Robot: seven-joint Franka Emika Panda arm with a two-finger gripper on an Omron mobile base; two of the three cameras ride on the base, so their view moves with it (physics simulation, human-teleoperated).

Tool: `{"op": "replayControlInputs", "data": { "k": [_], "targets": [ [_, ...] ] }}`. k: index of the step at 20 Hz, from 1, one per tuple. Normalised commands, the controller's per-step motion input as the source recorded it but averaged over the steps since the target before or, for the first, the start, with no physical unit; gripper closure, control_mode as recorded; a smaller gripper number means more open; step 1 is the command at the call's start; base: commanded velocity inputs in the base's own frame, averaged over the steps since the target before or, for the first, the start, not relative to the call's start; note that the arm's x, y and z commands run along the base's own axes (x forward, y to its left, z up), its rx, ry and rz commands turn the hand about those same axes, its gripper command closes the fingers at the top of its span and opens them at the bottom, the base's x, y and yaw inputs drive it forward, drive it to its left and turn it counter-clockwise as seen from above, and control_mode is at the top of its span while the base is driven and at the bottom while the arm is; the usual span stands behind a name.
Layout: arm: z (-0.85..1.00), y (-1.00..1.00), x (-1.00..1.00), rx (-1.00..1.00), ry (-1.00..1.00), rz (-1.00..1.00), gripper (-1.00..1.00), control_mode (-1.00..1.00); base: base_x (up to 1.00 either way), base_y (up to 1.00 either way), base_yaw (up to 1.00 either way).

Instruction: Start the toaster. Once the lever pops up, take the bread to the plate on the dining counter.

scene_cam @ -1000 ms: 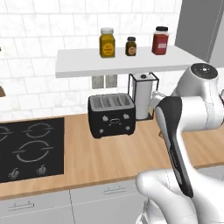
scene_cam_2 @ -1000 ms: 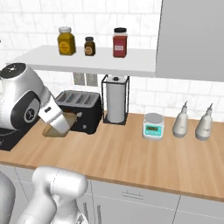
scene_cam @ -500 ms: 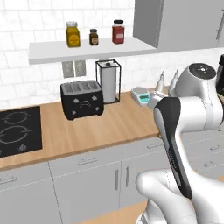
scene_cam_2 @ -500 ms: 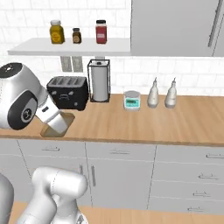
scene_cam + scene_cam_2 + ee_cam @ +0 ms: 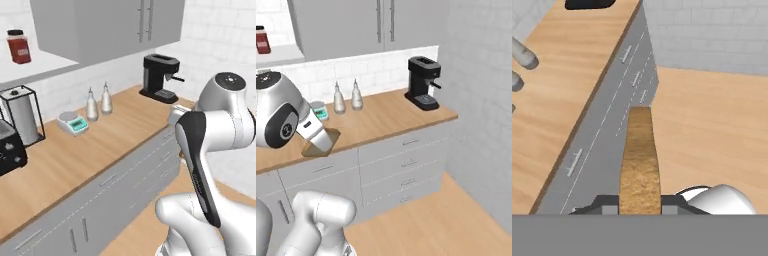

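Between the closed fingers [image 5: 640, 207], the bread [image 5: 640, 160] stands edge-on.

Even, bright, flat rendered light; soft faint shadows; slight overall blur; no glare.

We see the counter [image 5: 105, 145] running along the wall, with drawers [image 5: 406, 165] below its front edge. On it, from left to right, stand the toaster [image 5: 10, 147], the paper towel holder [image 5: 22, 117], the scale [image 5: 74, 123], two bottles [image 5: 98, 102] side by side near the wall, and the coffee machine [image 5: 160, 77] at the far right end. A jar [image 5: 17, 46] sits on the shelf [image 5: 35, 67] above the holder, beside the cabinets [image 5: 110, 25]. The bread [image 5: 639, 160] sticks out edge-on from the gripper [image 5: 640, 202], above the drawer fronts and the floor [image 5: 712, 125].
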Motion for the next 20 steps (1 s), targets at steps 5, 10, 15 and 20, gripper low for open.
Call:
{"op": "replayControlInputs", "data": {
  "k": [5,10,15,20],
  "targets": [
    [0.0,0.0,0.0,0.0,0.0,0.0,1.0,1.0,0.0,-0.65,-0.75],
    [0.0,0.0,0.0,0.0,0.0,0.0,1.0,1.0,0.0,-0.71,-0.72],
    [0.0,0.0,0.0,0.0,0.0,0.0,1.0,1.0,0.0,-0.56,-0.7],
    [0.0,0.0,0.0,0.0,0.0,0.0,1.0,1.0,0.0,-0.49,-0.69]
  ]
}}
